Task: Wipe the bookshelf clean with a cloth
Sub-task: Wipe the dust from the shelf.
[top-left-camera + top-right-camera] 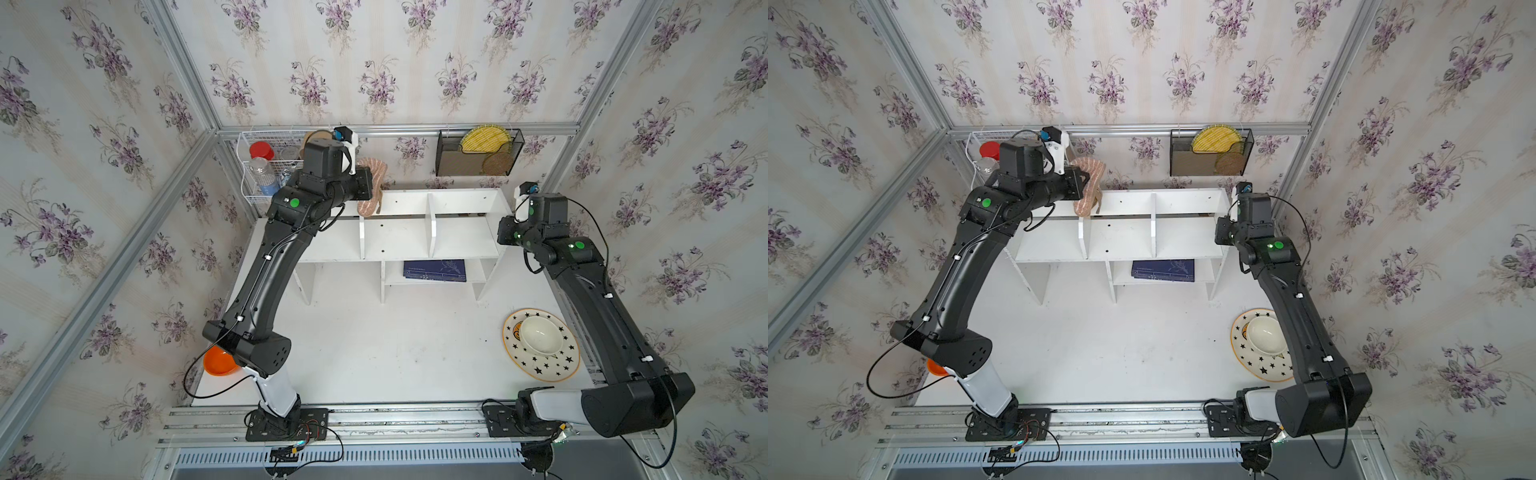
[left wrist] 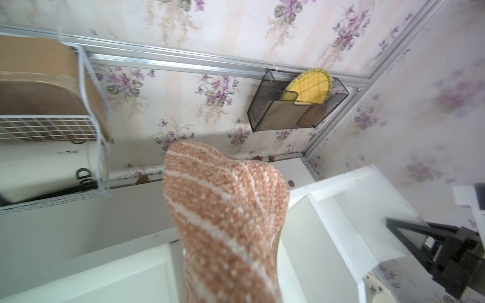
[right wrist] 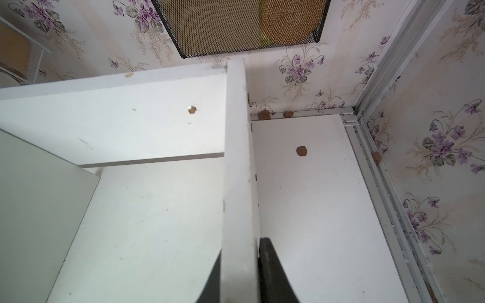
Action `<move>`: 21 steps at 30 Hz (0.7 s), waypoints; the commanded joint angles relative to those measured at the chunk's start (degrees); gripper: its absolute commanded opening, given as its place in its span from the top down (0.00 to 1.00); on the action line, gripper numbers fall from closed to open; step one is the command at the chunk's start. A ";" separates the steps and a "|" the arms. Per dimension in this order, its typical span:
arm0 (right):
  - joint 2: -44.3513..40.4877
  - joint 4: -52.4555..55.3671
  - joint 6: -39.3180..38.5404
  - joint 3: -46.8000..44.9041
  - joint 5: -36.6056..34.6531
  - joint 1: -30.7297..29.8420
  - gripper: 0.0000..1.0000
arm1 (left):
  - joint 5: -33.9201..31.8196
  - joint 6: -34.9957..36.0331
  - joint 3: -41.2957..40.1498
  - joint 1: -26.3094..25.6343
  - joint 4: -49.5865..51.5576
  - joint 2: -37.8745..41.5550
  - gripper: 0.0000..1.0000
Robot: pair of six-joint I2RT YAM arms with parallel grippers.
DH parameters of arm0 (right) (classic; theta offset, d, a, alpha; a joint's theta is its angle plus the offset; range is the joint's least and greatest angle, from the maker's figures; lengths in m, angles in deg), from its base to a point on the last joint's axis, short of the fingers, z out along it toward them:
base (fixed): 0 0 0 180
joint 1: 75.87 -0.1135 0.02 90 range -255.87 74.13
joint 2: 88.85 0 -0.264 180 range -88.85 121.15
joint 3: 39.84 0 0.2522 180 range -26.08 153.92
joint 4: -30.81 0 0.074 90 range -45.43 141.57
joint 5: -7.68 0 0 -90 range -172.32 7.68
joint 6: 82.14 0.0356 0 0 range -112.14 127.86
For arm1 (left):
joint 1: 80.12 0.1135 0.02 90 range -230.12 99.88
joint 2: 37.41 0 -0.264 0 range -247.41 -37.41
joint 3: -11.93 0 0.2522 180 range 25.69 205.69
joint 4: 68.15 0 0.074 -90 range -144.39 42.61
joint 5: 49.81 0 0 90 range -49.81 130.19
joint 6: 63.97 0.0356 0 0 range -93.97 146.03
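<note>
Left end effector: my left end effector (image 1: 1082, 183) is clenched on the soft tan-brown cloth with thin white stripes (image 1: 372, 183), raised above the back of the left compartment.
Cloth: it bulges up out of my grip (image 2: 225, 223) and droops to the shelf's back board by the left divider. I cannot tell whether it presses there.
Bookshelf: the wide white wooden bookshelf (image 1: 395, 241) stands along the worktop's far edge, with three open compartments above and a small shelf below.
Right end effector: my right end effector (image 3: 240, 278) grasps the bookshelf's right end panel, with dark fingers (image 3: 273, 272) on both of its faces.
In the way, left: a white wire basket (image 1: 270, 135) hangs on the wall just beside my left wrist and holds a red-lidded jar (image 1: 262, 150) and a clear bottle (image 1: 266, 176). My own left arm covers much of the left compartment.
In the way, right: a black mesh rack (image 1: 457, 164) with a yellow woven disc (image 1: 484, 139) hangs on the wall above the right compartment.
Lower shelf: a dark blue book (image 1: 434, 270) lies flat on it.
Worktop: small brown lumps (image 3: 301, 151) lie on the white worktop (image 1: 374, 353) between the end panel and the right edge.
Right edge: a cream plate with black stars (image 1: 557, 368) carries a white bowl (image 1: 540, 332), well apart from the bookshelf.
Front left corner: an orange bowl (image 1: 218, 361) is partly hidden under my left arm.
</note>
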 commanded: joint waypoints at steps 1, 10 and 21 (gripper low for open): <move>0.34 2.42 10.20 -0.20 1.08 0.14 1.00 | 0.58 -2.10 -4.10 4.21 -1.45 2.52 1.00; -0.73 1.97 10.15 -1.03 1.59 0.14 1.00 | 3.09 -3.46 -15.44 16.59 -2.60 11.72 1.00; -0.75 1.08 10.70 -1.97 2.67 -0.23 1.00 | 9.09 -7.80 -16.50 18.09 -4.38 10.32 1.00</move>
